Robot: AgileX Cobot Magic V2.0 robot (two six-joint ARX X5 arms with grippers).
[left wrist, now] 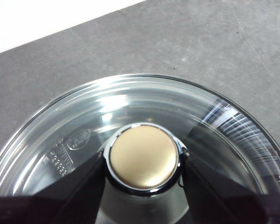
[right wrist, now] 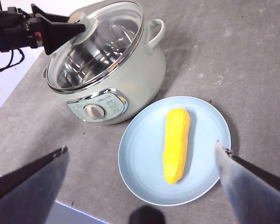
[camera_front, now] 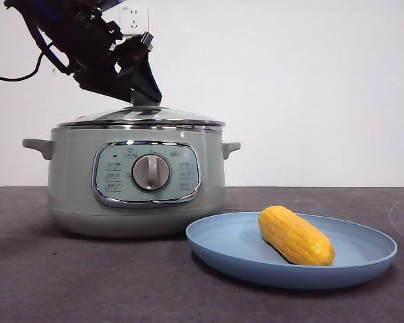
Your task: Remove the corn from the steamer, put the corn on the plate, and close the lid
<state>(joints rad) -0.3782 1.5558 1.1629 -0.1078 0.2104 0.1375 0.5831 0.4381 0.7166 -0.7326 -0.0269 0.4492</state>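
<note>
Left claw (left wrist: 143, 161) closed on the lid's knob (left wrist: 143, 156), one black jaw pressed to each side of it. Lid (camera_front: 141, 118) seated on the steamer (camera_front: 136, 178), chrome rim apparently level all round in the front view and flush with the pot's rim; no gap visible from that side, far side not checkable.

Right claw (right wrist: 140, 154) spread wide and empty, held high above the plate (right wrist: 140, 154), well clear of the steamer.

Corn (camera_front: 295, 235) lying on its side in the plate, beside the steamer on its control-panel side, away from the plate's rim. Plate flat on the dark surface (camera_front: 67, 282), near the steamer's base but apart from it.

Judged stage: corn transferred, lid down, release of the knob outstanding.

Risks noted:
- Lifting away before the jaws part fully: likely to drag the lid up or skew it off the rim.
- Uneven opening, one jaw still bearing on the knob: sideways shove possible, glass lid slid askew or tipped.
- Withdrawal at a slant rather than straight up from the knob: jaw tip likely to clip the knob or glass dome.
- Right claw lowered carelessly: corn rolled, or plate nudged toward the steamer.
</note>
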